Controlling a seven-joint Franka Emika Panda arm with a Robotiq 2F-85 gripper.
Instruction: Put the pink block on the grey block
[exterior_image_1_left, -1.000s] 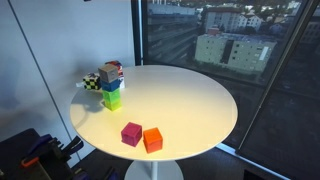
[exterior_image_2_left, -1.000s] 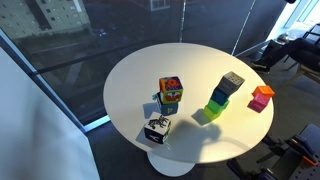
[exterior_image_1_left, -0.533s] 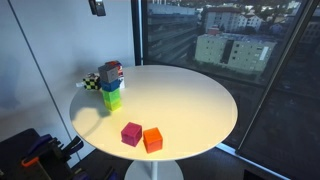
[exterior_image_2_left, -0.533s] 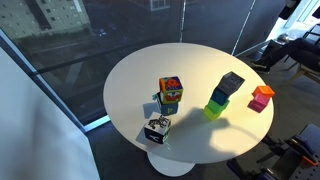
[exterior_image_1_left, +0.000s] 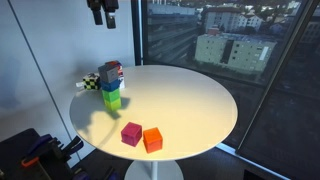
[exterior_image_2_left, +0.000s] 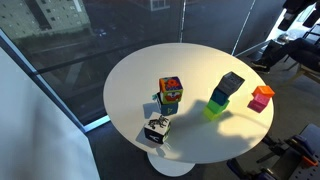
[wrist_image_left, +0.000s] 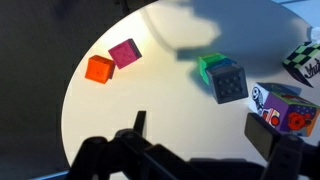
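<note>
The pink block (exterior_image_1_left: 131, 133) lies near the table's front edge, touching the orange cube (exterior_image_1_left: 152, 139); both also show in the wrist view, the pink block (wrist_image_left: 125, 53) beside the orange cube (wrist_image_left: 99, 68). The grey block (exterior_image_2_left: 232, 82) tops a small stack over a lime-green cube (exterior_image_2_left: 213, 111); the wrist view shows the grey block (wrist_image_left: 230, 80) from above. My gripper (wrist_image_left: 205, 130) is open and empty, high above the table. In an exterior view the gripper (exterior_image_1_left: 103, 10) hangs at the top edge, above the stack (exterior_image_1_left: 111, 90).
A colourful patterned cube (exterior_image_2_left: 170, 92) and a black-and-white checkered block (exterior_image_2_left: 156, 130) stand near the stack. The round white table (exterior_image_1_left: 190, 105) stands by a large window. Dark equipment lies on the floor beside the table (exterior_image_1_left: 40, 155).
My gripper has come down into the exterior view from the top edge, to above the stack. The blocks have not moved.
</note>
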